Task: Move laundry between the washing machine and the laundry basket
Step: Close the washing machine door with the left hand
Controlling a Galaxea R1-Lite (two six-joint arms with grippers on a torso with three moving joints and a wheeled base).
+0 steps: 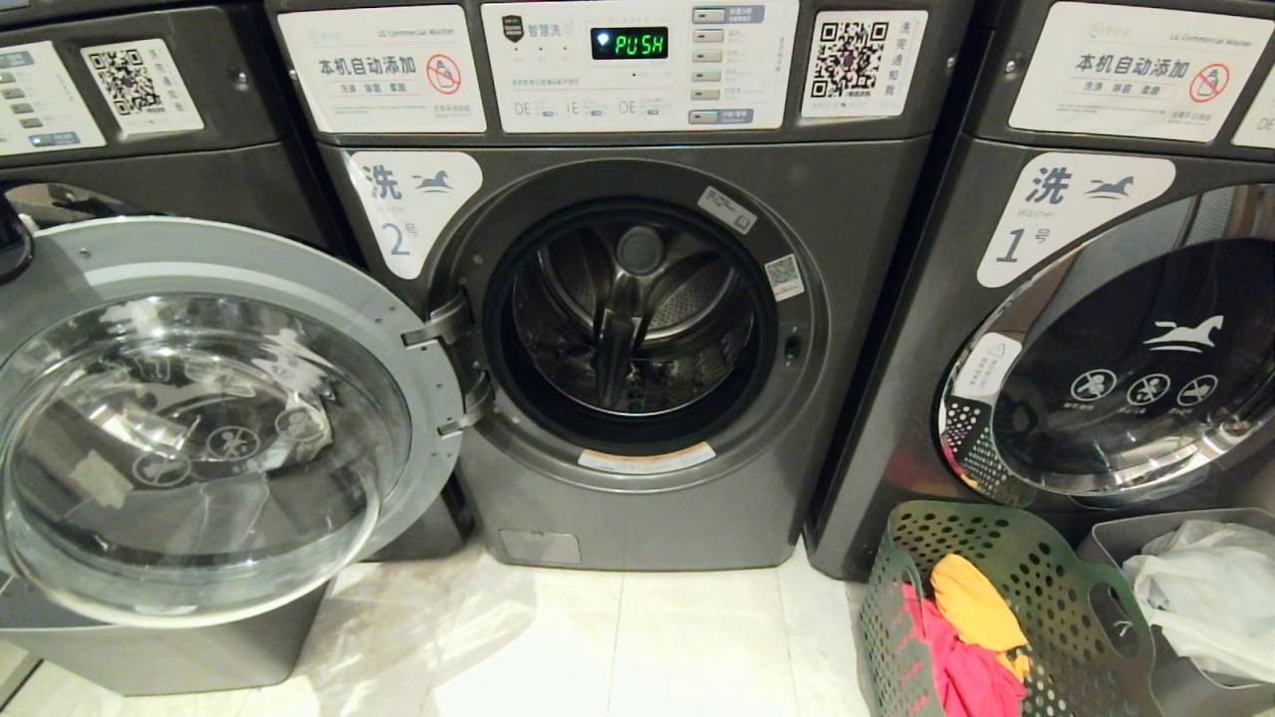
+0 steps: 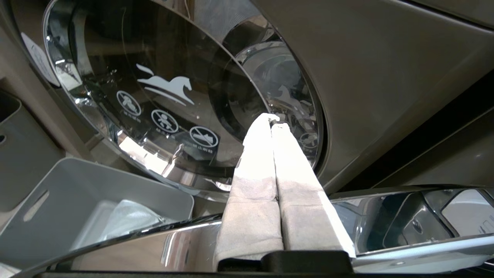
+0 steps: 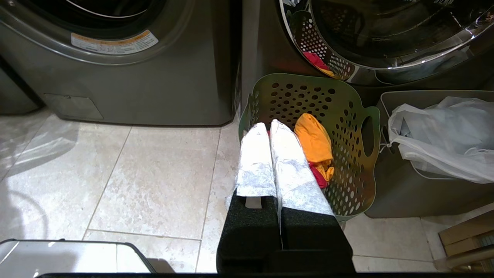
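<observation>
The washing machine [image 1: 637, 518] marked "2" stands in the middle with its round glass door [image 1: 199, 418] swung wide open to the left. Its drum [image 1: 633, 309] looks bare. The green laundry basket [image 1: 1081, 617] sits on the floor at the lower right and holds the laundry, a yellow-orange piece [image 1: 971, 597] on a red-pink piece [image 1: 961, 672]. My right gripper [image 3: 269, 124] is shut and holds nothing, hanging over the basket's [image 3: 308, 96] rim beside the yellow-orange piece [image 3: 314, 141]. My left gripper [image 2: 273, 120] is shut and holds nothing, close to a closed chrome-rimmed door [image 2: 154, 88] with a horse logo.
The like machine marked "1" [image 1: 1056, 219] stands to the right, door closed. A grey bin [image 1: 1175, 687] with a white plastic bag [image 1: 1205, 588] stands beside the basket. Another grey bin [image 1: 159, 647] sits under the open door. Pale floor tiles [image 1: 598, 647] lie before machine "2".
</observation>
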